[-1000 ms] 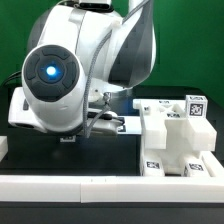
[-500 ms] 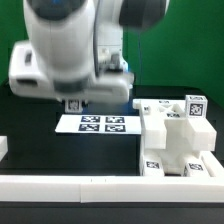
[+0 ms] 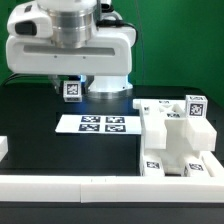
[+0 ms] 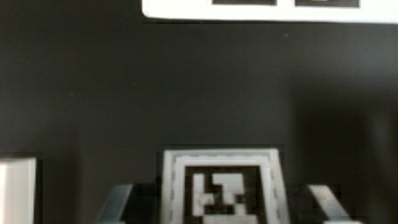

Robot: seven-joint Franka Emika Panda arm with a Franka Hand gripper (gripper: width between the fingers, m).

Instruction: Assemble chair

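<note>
My gripper [image 3: 72, 84] hangs over the table at the exterior view's left, in front of the marker board. It is shut on a small white chair part [image 3: 72, 90] with a black-and-white tag, held off the table. In the wrist view the tagged part [image 4: 222, 187] sits between my two fingers [image 4: 125, 203], above the dark tabletop. The other chair parts [image 3: 175, 140], chunky white blocks with tags, are grouped at the exterior view's right; how they join I cannot tell.
The marker board [image 3: 97, 124] lies flat mid-table and shows in the wrist view [image 4: 267, 8]. A white wall [image 3: 100, 186] runs along the front. A small white piece [image 3: 3, 147] sits at the exterior view's left edge. The white robot base [image 3: 108, 85] stands behind.
The arm has swung upright and moved up and toward the front. The tagged part in the gripper has risen a little above the table.
</note>
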